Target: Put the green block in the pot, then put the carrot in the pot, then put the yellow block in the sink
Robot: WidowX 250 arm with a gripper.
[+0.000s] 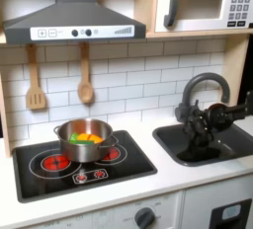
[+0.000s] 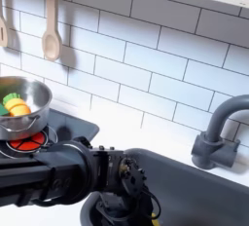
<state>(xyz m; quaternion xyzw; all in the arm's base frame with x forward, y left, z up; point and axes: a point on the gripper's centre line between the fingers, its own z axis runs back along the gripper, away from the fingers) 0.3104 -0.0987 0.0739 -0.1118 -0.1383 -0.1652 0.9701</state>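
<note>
First exterior view: pot on the left stove holds carrot and green block; gripper is over the right sink, jaws' state indiscernible, yellow block unseen.

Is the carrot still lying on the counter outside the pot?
No, in the first exterior view the carrot lies inside the pot on the stovetop.

— What colours are on the stove?
— Black stovetop with red rings, shiny steel pot holding orange carrot and something green.
— And right?
— Dark grey sink, white counter.
</note>
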